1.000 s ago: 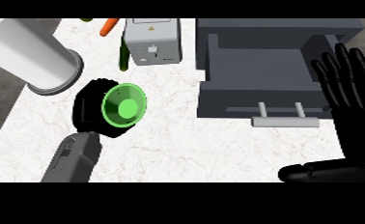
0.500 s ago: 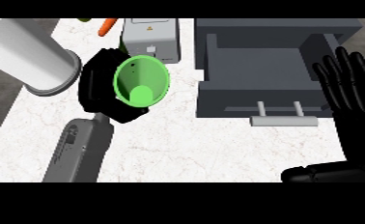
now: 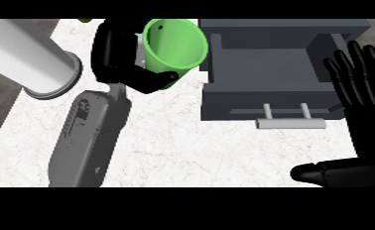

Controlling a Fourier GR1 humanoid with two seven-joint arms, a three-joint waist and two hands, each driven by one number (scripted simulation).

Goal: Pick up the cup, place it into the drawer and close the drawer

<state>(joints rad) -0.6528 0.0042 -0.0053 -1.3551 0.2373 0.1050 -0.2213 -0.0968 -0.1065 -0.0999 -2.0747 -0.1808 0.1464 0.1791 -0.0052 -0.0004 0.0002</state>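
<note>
1. White marbled counter (image 3: 219, 149) was viewed from above; a dark grey drawer (image 3: 271, 107) was seen standing open at the right, its handle (image 3: 289, 123) facing the robot.
2. The green cup (image 3: 176, 45) was found in the left hand (image 3: 113, 58), with fingers and thumb curled round its wall. The cup was tilted, its mouth visible, just beside the drawer's left wall and not yet over the cavity.
3. The right hand (image 3: 355, 90) was noted resting at the right edge, fingers straight and upward, nothing held.
4. A pale grey cylinder (image 3: 36, 65) was recorded at the far left, apart from the cup.
5. The step in hand was judged to be the carry, between pick-up and placing.
6. The next move was judged to call for the cup to be shifted rightward over the open drawer, lowered inside and released; closing was left for afterwards.
</note>
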